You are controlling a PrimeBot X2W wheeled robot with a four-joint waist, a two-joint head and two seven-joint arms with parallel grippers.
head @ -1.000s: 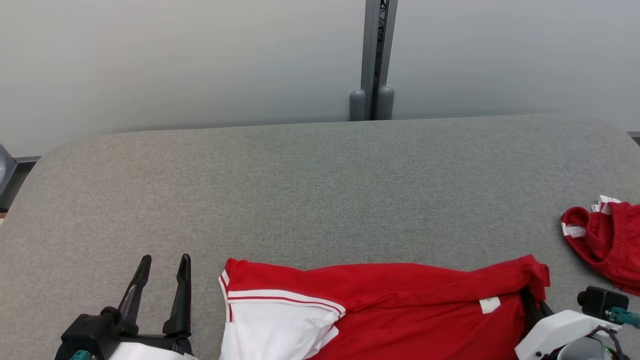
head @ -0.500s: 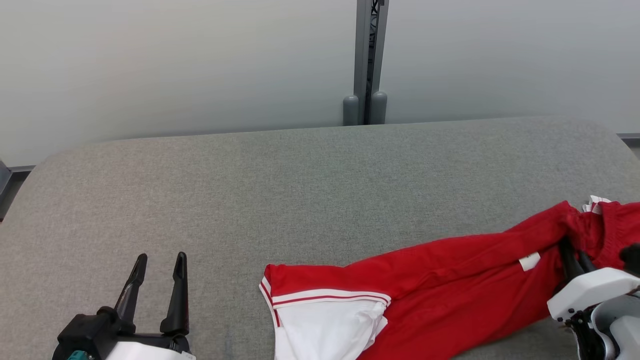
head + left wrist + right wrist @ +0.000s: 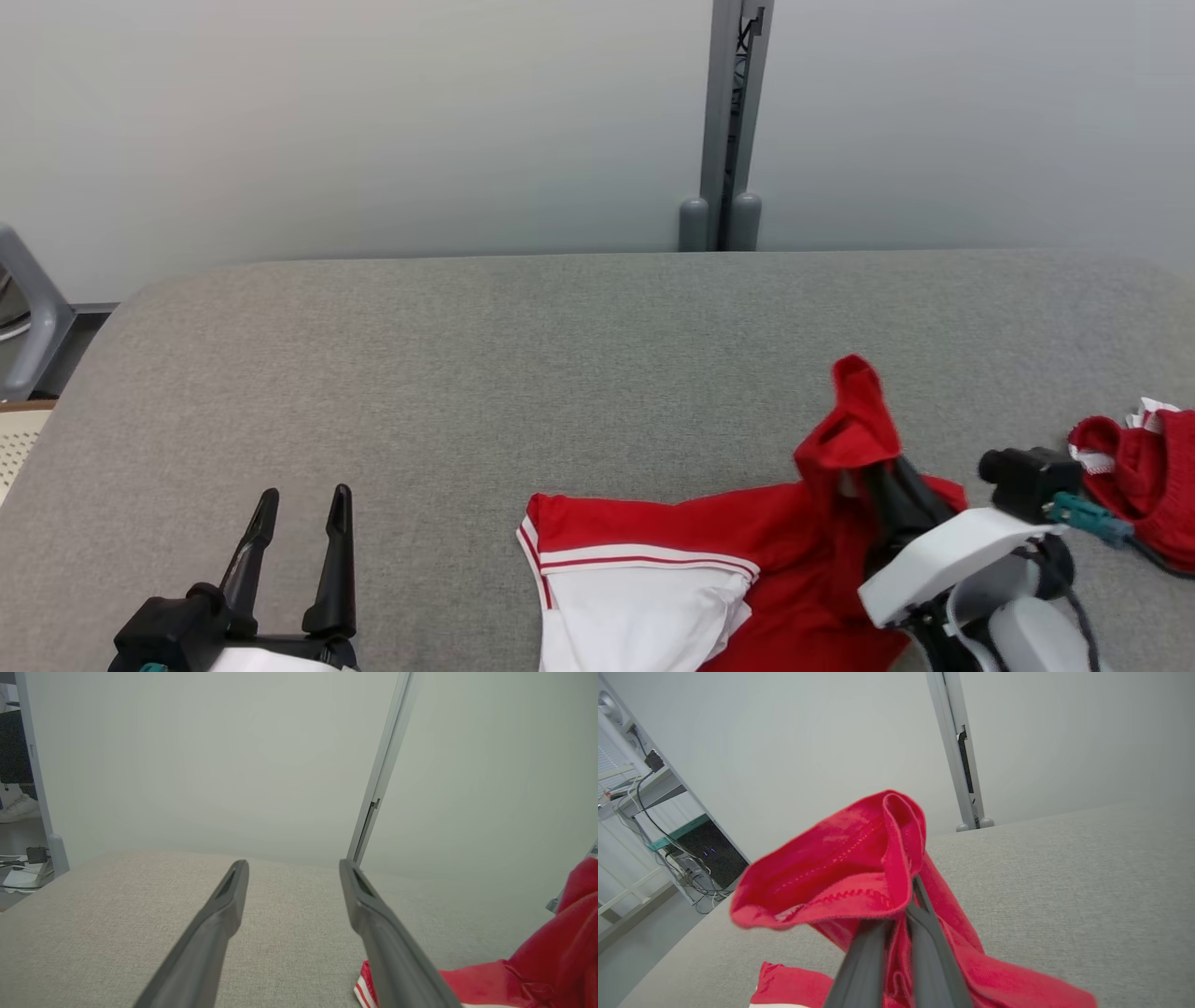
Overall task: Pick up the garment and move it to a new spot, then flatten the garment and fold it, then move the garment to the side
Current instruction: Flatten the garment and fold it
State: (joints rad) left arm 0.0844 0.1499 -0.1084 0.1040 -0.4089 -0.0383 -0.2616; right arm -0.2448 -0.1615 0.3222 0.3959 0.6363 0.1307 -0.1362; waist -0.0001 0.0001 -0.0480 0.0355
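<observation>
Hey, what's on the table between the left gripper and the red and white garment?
Nothing. In the head view, bare grey table lies between the open left gripper and the garment, whose striped hem faces it.

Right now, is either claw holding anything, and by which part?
The right gripper pinches the red garment by a hemmed edge; the left gripper is open, empty.

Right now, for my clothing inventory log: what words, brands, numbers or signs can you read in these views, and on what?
None can be read. The red garment, with its white panel, shows only stripes, no print. The other red garment at the right of the table and the wall carry no lettering either.
</observation>
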